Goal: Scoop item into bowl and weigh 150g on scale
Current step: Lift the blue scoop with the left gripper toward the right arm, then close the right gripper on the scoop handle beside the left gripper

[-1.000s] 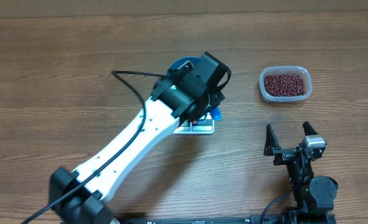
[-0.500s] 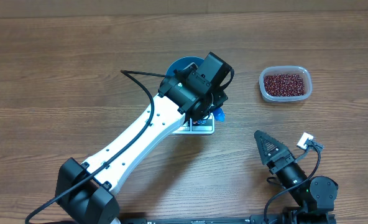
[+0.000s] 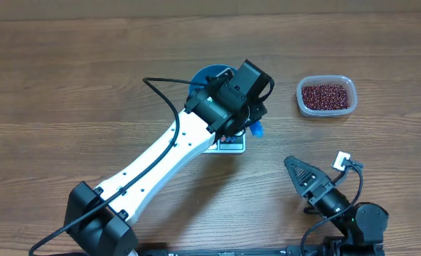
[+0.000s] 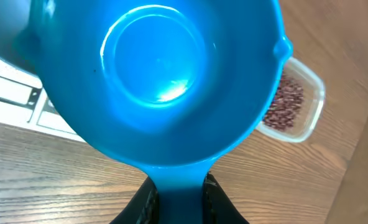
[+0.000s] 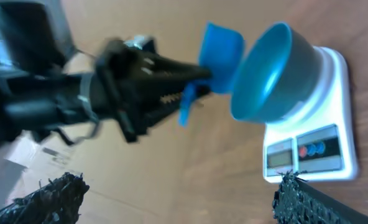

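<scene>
- The brown wooden counter (image 3: 68, 85) carries everything, and the places below are given from the white rectangular digital scale (image 3: 228, 144) near its middle.
- The white left arm (image 3: 161, 160) reaches from the near left corner diagonally up to the scale, and its black wrist covers most of the scale from above.
- The right pincer (image 3: 321, 171) hangs near the robot's base, well to the right of the scale and nearer the robot. Its jaws are spread wide and grip nothing.
- The scale's display and blue-marked buttons lie on its edge nearest the robot.
- The round, deep, bright blue bowl (image 5: 268, 74) sits on top of the scale, on the part behind the display.
- The clear rectangular plastic tub (image 3: 299, 94) stands well apart to the right of the scale, a little farther from the robot.
- The left pincer (image 4: 178, 190) is closed tight on the handle of a small blue plastic scoop (image 4: 165, 68). The scoop is held in the air over the scale's right side, close by the bowl's rim, and whether the two touch cannot be told. The inside of its cup is bare blue.
- The small dark red-brown beans (image 3: 327, 96) lie heaped in the tub.
</scene>
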Action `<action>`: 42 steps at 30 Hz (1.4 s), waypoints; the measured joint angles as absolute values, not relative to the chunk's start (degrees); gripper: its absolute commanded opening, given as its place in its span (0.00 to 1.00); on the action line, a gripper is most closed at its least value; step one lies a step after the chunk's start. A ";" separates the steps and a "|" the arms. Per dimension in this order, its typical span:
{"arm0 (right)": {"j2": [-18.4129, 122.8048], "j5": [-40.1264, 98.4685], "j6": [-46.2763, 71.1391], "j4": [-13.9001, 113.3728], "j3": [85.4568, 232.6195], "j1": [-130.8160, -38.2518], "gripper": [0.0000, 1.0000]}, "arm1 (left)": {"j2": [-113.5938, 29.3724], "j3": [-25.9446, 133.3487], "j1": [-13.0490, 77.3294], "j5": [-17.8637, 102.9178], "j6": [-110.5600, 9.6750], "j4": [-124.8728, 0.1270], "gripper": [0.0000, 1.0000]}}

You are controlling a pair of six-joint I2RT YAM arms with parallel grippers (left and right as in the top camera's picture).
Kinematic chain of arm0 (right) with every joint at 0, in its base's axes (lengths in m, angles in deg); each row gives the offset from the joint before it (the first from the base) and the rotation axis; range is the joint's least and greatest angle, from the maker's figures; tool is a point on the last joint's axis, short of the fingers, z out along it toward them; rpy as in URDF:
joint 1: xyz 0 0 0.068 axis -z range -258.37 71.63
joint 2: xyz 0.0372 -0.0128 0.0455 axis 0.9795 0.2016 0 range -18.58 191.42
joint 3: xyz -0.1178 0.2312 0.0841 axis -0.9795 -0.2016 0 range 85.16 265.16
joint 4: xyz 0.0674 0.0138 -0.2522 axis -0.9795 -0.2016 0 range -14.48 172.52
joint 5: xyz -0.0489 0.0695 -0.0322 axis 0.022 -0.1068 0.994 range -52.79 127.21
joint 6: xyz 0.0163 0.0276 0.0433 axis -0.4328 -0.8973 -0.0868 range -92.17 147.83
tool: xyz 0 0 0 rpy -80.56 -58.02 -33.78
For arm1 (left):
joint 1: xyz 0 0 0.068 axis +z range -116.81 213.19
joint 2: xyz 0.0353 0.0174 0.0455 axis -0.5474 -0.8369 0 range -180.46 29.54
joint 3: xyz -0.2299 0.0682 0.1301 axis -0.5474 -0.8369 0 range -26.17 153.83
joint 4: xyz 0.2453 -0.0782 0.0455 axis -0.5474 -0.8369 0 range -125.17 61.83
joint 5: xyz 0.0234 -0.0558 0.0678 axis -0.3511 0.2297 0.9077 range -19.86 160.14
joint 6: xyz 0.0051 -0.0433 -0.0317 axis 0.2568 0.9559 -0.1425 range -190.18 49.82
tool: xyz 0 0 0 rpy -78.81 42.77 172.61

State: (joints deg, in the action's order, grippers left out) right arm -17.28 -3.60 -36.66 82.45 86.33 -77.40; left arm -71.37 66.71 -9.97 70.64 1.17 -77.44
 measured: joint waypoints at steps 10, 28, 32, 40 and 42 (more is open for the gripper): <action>5.85 -4.46 -20.68 81.26 100.23 -77.40 1.00 | -71.37 70.44 -10.86 71.38 0.63 -74.86 0.04; 36.01 -4.30 -4.60 76.11 118.22 -78.18 1.00 | -79.89 81.02 -11.30 71.64 1.89 -76.18 0.04; 36.10 -3.01 -3.68 77.77 118.22 -80.48 0.92 | -80.59 81.24 -11.02 71.64 1.92 -76.37 0.04; 40.45 -1.77 -5.29 83.30 118.37 -81.90 0.72 | -80.59 81.46 -10.93 70.26 3.45 -76.57 0.04; 41.52 -1.59 -6.85 84.83 118.37 -81.90 0.72 | -80.59 81.48 -10.93 69.74 3.95 -76.87 0.04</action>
State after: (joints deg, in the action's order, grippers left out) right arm 41.52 -1.59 -6.85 84.83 118.37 -81.90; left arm -80.59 81.48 -10.93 69.74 3.95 -76.87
